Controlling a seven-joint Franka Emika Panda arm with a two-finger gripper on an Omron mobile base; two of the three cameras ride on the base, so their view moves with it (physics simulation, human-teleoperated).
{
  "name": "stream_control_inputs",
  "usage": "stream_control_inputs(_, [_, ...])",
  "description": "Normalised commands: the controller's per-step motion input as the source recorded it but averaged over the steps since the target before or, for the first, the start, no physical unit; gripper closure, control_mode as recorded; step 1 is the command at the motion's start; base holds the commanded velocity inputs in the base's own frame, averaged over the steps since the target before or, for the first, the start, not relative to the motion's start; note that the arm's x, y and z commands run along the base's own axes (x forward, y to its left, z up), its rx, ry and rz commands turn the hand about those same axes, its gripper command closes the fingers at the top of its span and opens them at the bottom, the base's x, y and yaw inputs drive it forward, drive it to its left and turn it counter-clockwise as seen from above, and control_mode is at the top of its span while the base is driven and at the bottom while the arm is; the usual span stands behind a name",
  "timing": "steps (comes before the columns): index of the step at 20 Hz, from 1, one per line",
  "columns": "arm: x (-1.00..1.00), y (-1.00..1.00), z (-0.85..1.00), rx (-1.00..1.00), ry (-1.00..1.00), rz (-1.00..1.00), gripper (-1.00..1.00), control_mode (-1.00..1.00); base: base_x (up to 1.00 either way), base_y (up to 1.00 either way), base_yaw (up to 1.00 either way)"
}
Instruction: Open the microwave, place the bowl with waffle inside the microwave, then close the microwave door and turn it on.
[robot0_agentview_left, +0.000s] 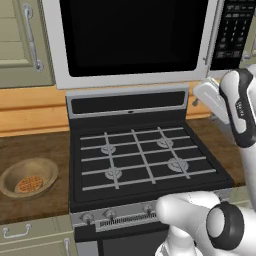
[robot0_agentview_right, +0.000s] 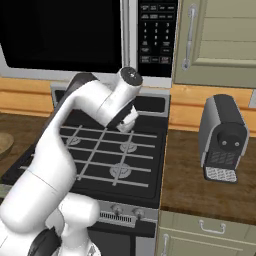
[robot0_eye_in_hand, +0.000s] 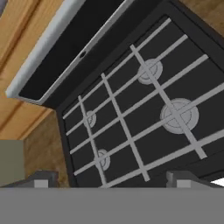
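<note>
The microwave (robot0_agentview_left: 135, 82) hangs above the stove, and its door (robot0_agentview_left: 132, 35) with the black glass window is closed. The vertical bar handle (robot0_agentview_left: 212, 35) runs beside the black keypad (robot0_agentview_left: 232, 30). A wooden bowl (robot0_agentview_left: 28, 176) holding the waffle (robot0_agentview_left: 28, 184) rests on the counter left of the stove. Only a sliver of the bowl (robot0_agentview_right: 3, 142) shows in the right base view. My gripper (robot0_agentview_right: 127, 123) hovers over the back of the stove, below the microwave and far from the bowl. In the hand view the gripper (robot0_eye_in_hand: 110, 180) is open, with nothing between its fingertips (robot0_eye_in_hand: 41, 179), and it looks down at the burners.
A black gas stove (robot0_agentview_left: 145, 155) with grey grates fills the middle. A grey coffee machine (robot0_agentview_right: 222, 137) stands on the wooden counter (robot0_agentview_right: 200, 185) to the right. Beige cabinet doors (robot0_agentview_left: 22, 40) (robot0_agentview_right: 220, 40) flank the microwave.
</note>
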Motion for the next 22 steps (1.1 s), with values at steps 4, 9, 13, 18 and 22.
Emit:
stream_control_inputs(4, [-0.01, -0.4, -0.03, 0.13, 0.0, -0.13, -1.0, -1.0, 0.0, 0.0, 0.0])
stream_control_inputs(9, [0.09, -0.3, 0.38, 0.49, 0.0, -0.12, -1.0, -1.0, 0.0, 0.0, 0.0])
stream_control_inputs(13, [0.29, -0.01, 0.46, 0.71, -0.11, -0.27, -1.0, -1.0, 0.0, 0.0, 0.0])
stream_control_inputs(18, [0.27, 0.13, 0.62, 0.47, -0.07, -0.33, -1.0, -1.0, 0.0, 0.0, 0.0])
stream_control_inputs(22, [0.38, 0.05, 0.57, 0.5, 0.0, -0.21, -1.0, -1.0, 0.0, 0.0, 0.0])
